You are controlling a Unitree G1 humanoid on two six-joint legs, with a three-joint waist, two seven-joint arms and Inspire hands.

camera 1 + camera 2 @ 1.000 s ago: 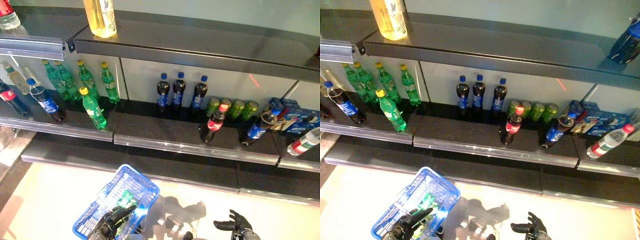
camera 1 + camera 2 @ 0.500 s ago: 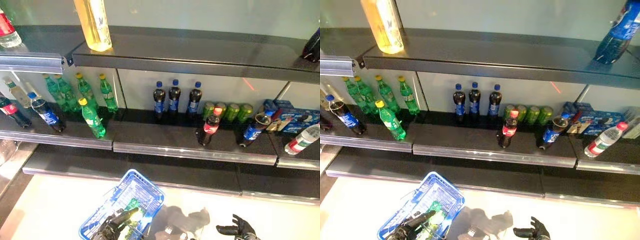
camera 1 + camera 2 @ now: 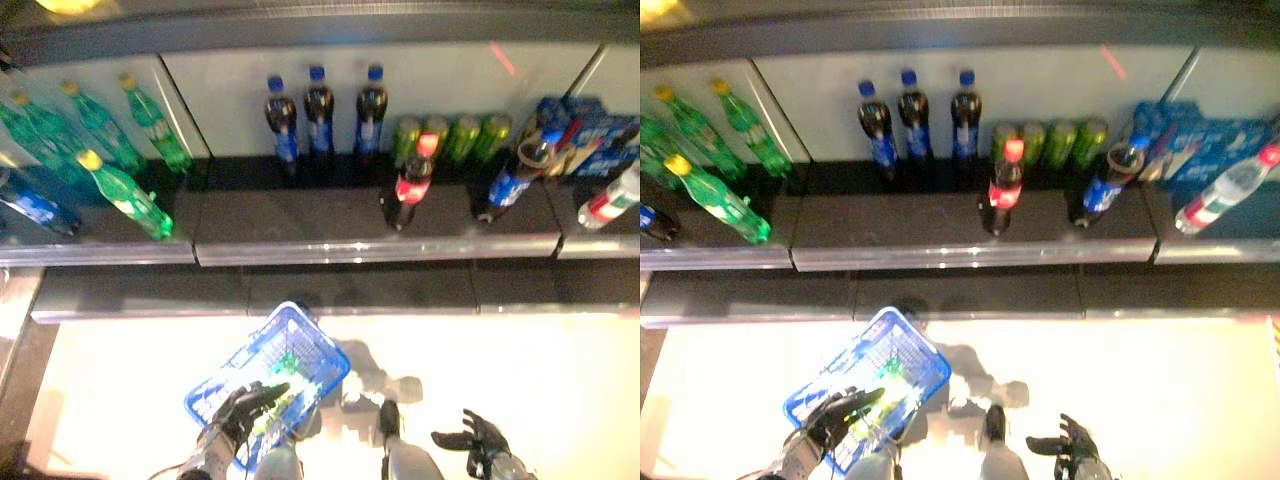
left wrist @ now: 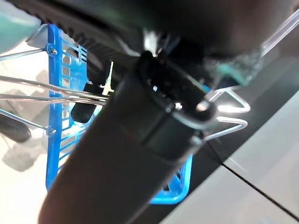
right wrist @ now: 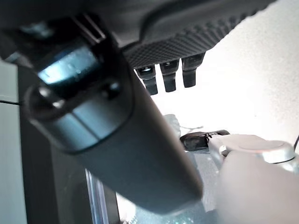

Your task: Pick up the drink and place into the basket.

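With a green drink (image 3: 283, 388) already lying in the blue basket (image 3: 318, 342), which the left hand (image 3: 243, 405) holds by its wire handle, fingers curled, the right hand (image 3: 478, 442) hangs spread and empty beside the basket (likely the placing step's end), and any further pick calls for a reach to the shelf (image 3: 370, 243) beyond the basket.

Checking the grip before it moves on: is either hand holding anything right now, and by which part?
The left hand holds the blue basket by its wire handles. The right hand is open and holds nothing.
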